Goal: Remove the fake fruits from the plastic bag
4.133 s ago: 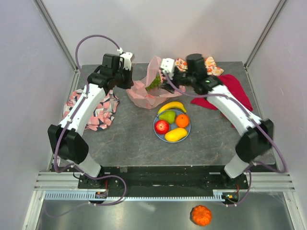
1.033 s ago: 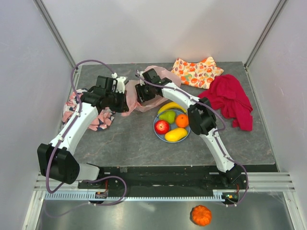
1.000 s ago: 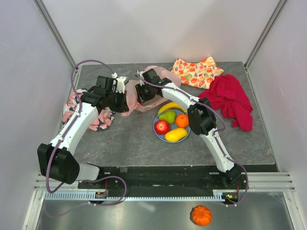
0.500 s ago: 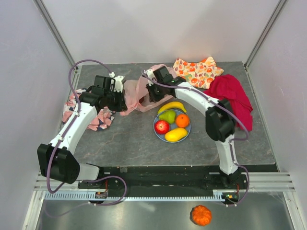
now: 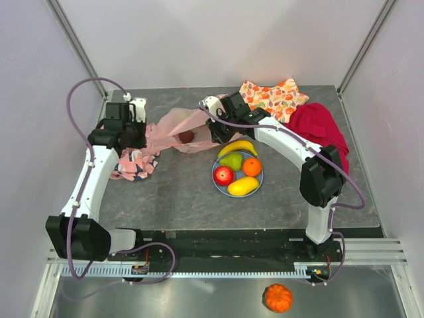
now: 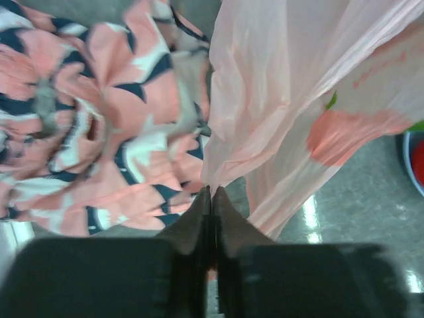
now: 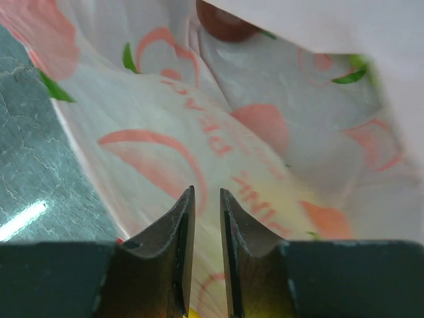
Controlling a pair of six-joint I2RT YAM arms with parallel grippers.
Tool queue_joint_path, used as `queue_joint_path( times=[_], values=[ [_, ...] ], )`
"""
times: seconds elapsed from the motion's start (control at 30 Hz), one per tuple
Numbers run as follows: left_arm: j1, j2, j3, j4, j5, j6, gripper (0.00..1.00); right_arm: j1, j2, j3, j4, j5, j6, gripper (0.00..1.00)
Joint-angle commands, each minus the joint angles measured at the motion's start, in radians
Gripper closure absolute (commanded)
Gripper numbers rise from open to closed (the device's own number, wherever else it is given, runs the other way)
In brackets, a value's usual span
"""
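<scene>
The pink plastic bag (image 5: 175, 129) lies stretched across the back of the table. A dark red-purple fruit (image 5: 187, 137) shows inside it, and also at the top of the right wrist view (image 7: 224, 23). My left gripper (image 5: 141, 131) is shut on a bunched edge of the bag (image 6: 265, 99) at the bag's left end. My right gripper (image 5: 214, 132) is at the bag's right end, and its jaws (image 7: 206, 191) stand slightly apart over the printed film with nothing between them. A banana (image 5: 237, 146), pear (image 5: 232, 160), red apple (image 5: 224, 175), orange (image 5: 252, 166) and a yellow fruit (image 5: 242, 186) lie on the blue plate (image 5: 215, 179).
A pink-and-black patterned cloth (image 5: 132, 164) lies under the left arm, blurred in the left wrist view (image 6: 99, 132). A fruit-print orange cloth (image 5: 273, 99) and a red cloth (image 5: 321, 132) lie at the back right. An orange pumpkin (image 5: 277, 297) sits below the table's front edge.
My left arm has drawn back to the left with the bag's edge, stretching the bag flat. My right gripper has shifted right along the bag. The dark fruit now shows.
</scene>
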Motion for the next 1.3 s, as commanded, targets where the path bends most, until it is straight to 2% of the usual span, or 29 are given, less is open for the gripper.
queue_joint_path(
  times=[0.0,0.03,0.07,0.13,0.27,0.3,0.4,0.6,0.77,0.83,0.93,1.0,1.03,1.13,1.27],
  values=[
    [0.019,-0.049,0.139,-0.016,0.153,0.100,0.78,0.002,-0.006,0.000,-0.012,-0.017,-0.036,0.70],
    [0.014,-0.055,0.184,-0.011,0.225,0.069,0.65,0.000,-0.009,-0.011,-0.012,-0.017,-0.039,0.70],
    [0.007,-0.049,0.205,-0.007,0.337,0.055,0.60,0.000,-0.012,-0.015,-0.013,-0.015,-0.041,0.69],
    [-0.055,0.001,0.282,-0.014,0.379,0.017,0.53,0.000,-0.030,-0.037,-0.014,-0.023,-0.043,0.68],
    [-0.148,0.094,0.370,-0.057,0.517,0.050,0.53,-0.001,-0.053,-0.060,-0.007,-0.035,-0.020,0.65],
    [-0.203,0.122,0.409,-0.080,0.528,0.110,0.54,0.000,-0.056,-0.064,-0.007,-0.030,-0.016,0.64],
    [-0.278,0.219,0.484,-0.140,0.547,0.164,0.54,-0.003,-0.061,-0.081,-0.001,0.008,0.017,0.63],
    [-0.308,0.407,0.537,-0.209,0.617,0.202,0.53,-0.041,-0.066,-0.101,0.008,0.017,0.129,0.61],
    [-0.314,0.411,0.491,-0.198,0.619,0.212,0.52,-0.096,-0.095,-0.109,0.020,-0.001,0.207,0.57],
    [-0.323,0.409,0.450,-0.169,0.596,0.222,0.52,-0.121,-0.098,-0.097,0.022,-0.024,0.238,0.55],
    [-0.349,0.440,0.388,-0.111,0.461,0.259,0.53,-0.130,-0.089,-0.092,0.022,-0.070,0.243,0.54],
    [-0.362,0.475,0.381,-0.085,0.322,0.291,0.54,-0.130,-0.086,-0.104,0.022,-0.083,0.247,0.53],
    [-0.362,0.492,0.388,-0.077,0.227,0.302,0.55,-0.130,-0.084,-0.110,0.020,-0.087,0.247,0.54],
    [-0.359,0.563,0.445,-0.048,0.057,0.325,0.55,-0.132,-0.093,-0.140,0.020,-0.092,0.246,0.54],
    [-0.340,0.604,0.512,-0.016,-0.022,0.313,0.52,-0.130,-0.110,-0.166,0.023,-0.093,0.241,0.54]
  ],
)
